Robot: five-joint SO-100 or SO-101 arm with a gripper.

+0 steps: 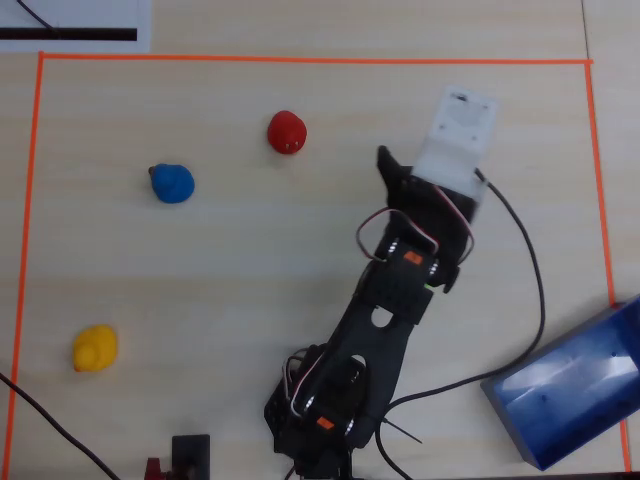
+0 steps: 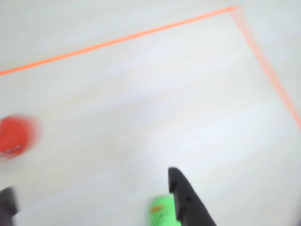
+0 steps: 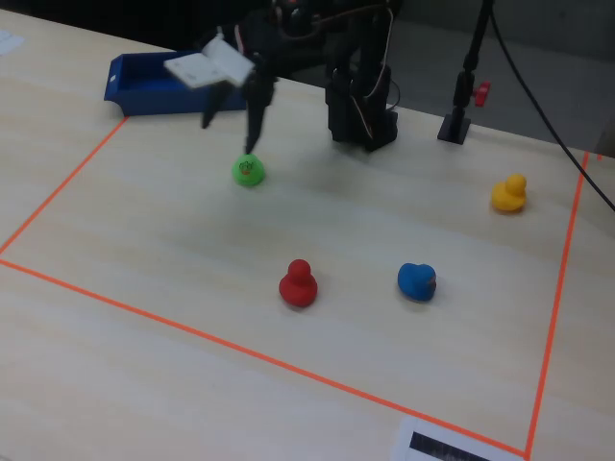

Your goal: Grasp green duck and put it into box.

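Green duck (image 3: 249,171) sat on table (image 3: 173,288), at 10 o'clock from box (image 3: 154,79). Looked light, rounded, slippery; best pinched across body. End effector (image 3: 231,134) spread open directly above, empty.

The overhead view looks straight down on the bench (image 1: 250,280), arm base at lower centre. The fixed view faces the arm from the opposite side, obliquely. The blurred wrist view seems close above the bench; all share the orange tape (image 1: 300,60).
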